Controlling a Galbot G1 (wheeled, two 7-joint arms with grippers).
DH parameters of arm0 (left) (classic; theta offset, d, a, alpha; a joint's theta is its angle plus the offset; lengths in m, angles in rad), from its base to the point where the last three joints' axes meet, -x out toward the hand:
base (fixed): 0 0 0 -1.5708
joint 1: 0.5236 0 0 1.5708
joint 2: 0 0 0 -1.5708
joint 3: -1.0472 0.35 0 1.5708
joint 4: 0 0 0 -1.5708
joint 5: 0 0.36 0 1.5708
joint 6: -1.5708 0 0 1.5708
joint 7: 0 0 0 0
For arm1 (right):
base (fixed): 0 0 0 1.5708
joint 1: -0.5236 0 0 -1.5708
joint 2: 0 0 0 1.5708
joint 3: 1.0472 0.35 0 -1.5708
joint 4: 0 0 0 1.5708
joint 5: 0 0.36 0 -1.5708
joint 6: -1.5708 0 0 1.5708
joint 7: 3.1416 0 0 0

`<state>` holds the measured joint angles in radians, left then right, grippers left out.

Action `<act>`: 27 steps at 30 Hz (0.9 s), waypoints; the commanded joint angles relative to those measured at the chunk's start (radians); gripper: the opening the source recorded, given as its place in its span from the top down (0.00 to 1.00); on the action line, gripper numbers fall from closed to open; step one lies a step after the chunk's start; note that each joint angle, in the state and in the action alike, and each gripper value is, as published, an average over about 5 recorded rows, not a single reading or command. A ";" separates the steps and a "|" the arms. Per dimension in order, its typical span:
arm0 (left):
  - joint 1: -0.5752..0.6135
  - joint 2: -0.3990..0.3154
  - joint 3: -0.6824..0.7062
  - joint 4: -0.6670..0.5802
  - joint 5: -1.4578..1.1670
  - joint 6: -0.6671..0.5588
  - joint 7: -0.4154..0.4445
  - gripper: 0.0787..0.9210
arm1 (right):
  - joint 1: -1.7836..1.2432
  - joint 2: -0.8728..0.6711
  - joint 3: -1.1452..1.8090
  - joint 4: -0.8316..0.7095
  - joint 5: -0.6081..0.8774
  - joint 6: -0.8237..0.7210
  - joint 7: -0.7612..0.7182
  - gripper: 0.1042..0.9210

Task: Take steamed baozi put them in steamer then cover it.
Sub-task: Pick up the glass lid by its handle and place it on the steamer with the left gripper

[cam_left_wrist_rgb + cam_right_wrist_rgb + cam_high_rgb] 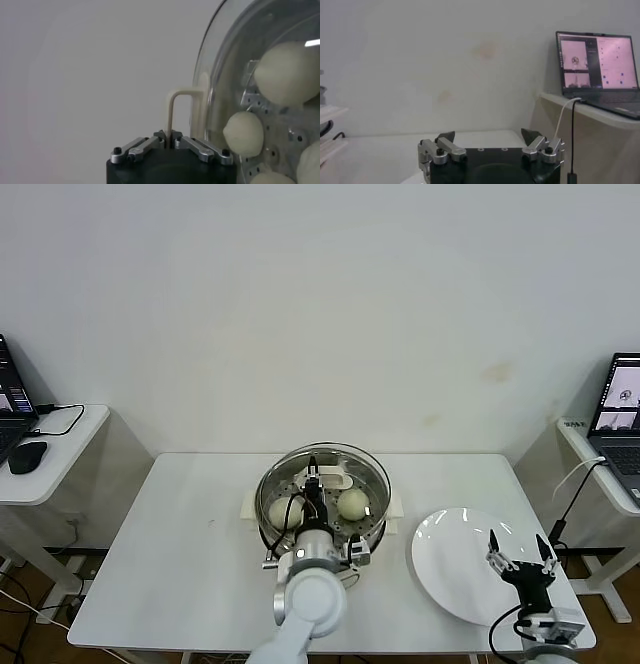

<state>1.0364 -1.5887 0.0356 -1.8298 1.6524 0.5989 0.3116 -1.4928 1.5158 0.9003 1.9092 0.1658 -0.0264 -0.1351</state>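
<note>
White wall backs a white rectangular table (180, 554) with a smooth matte top; side desks flank it, the right one carrying a laptop (598, 67).

Steamer (375, 522): round, shiny steel, sitting on a cream base with side handles, at the table's centre. Its perforated tray is visible through the glass.

Cover (360, 469): round clear glass dome with a thin metal rim, held just above the steamer and matching its width. Its cream handle (175, 107) is a slim, smooth bent loop standing up from the glass.

Baozi (352, 504): smooth, rounded, cream-white dough buns inside the steamer under the cover. Two show in the head view, one on each side of the left arm; the left wrist view shows at least four through the glass (289, 70), resting on the tray.

Left gripper (312, 476): black fingers on a silver wrist, reaching over the steamer's near edge to the middle of the cover. In the left wrist view the jaws are drawn together on the handle, which rises directly from between the fingertips (170, 136).

Right gripper (519, 553): parked above the near edge of a flat, glossy white plate (450, 559) to the right of the steamer, well apart from the cover. Its jaws stand wide apart, with nothing between them (489, 136).
</note>
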 commanded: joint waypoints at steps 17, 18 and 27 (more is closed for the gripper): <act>0.021 -0.010 -0.015 0.018 0.028 0.003 0.007 0.92 | 0.012 0.010 -0.003 -0.007 -0.008 -0.001 -0.003 0.12; 0.023 -0.010 -0.014 0.017 0.029 0.003 0.007 0.92 | 0.012 0.010 -0.003 -0.007 -0.008 -0.001 -0.003 0.12; 0.030 -0.009 -0.017 0.027 0.024 0.000 0.000 0.92 | 0.011 0.013 -0.004 -0.002 -0.009 0.001 -0.004 0.12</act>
<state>1.0644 -1.5971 0.0211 -1.8125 1.6784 0.5995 0.3169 -1.4819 1.5266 0.8962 1.9035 0.1570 -0.0268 -0.1382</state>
